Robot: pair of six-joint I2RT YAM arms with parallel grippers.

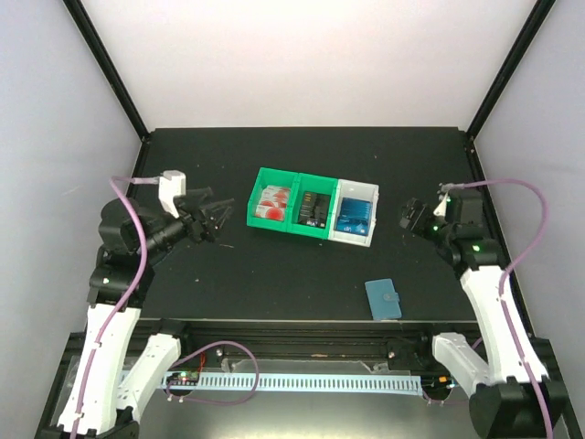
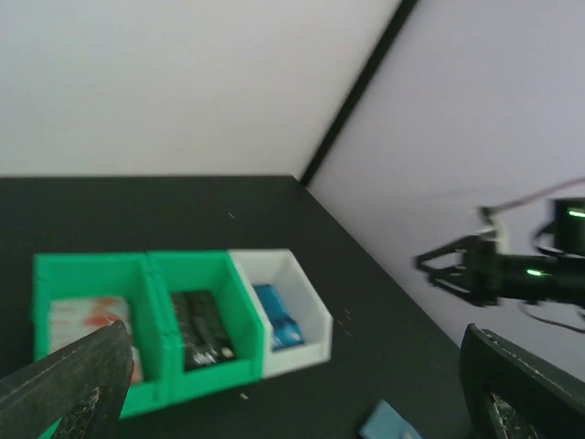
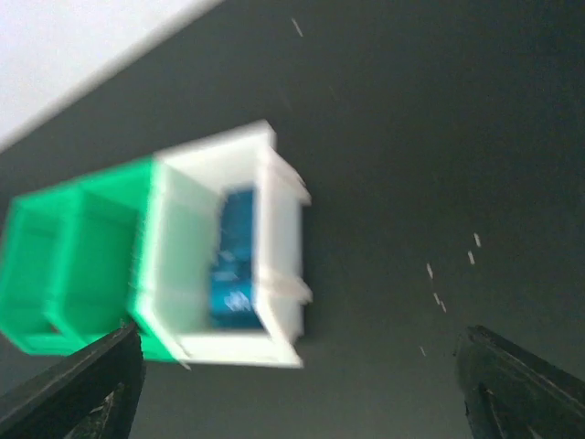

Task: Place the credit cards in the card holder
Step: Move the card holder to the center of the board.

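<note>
Top external view: counting three bins standing in one touching row at the middle of the black table (image 1: 274, 274), two green and one white. Left green bin (image 1: 257, 197) holding red-and-white credit cards (image 1: 273, 201); middle green bin (image 1: 315, 180) holding black cards (image 1: 315, 208); white bin (image 1: 358, 187) holding blue cards (image 1: 354, 218). Number of cards per stack not resolving in any view. Pale markings showing on the blue and black card faces, too blurred for reading; no brand legible.

One teal card holder (image 1: 383, 298) lying closed and flat near the front edge, well apart from the bins, in front of the white one, snap tab facing right.

Left gripper (image 1: 219, 217) hovering left of the bins, jaws spread wide, pinching nothing. Right gripper (image 1: 403, 213) hovering right of the white bin, jaws likewise spread, carrying nothing.
</note>
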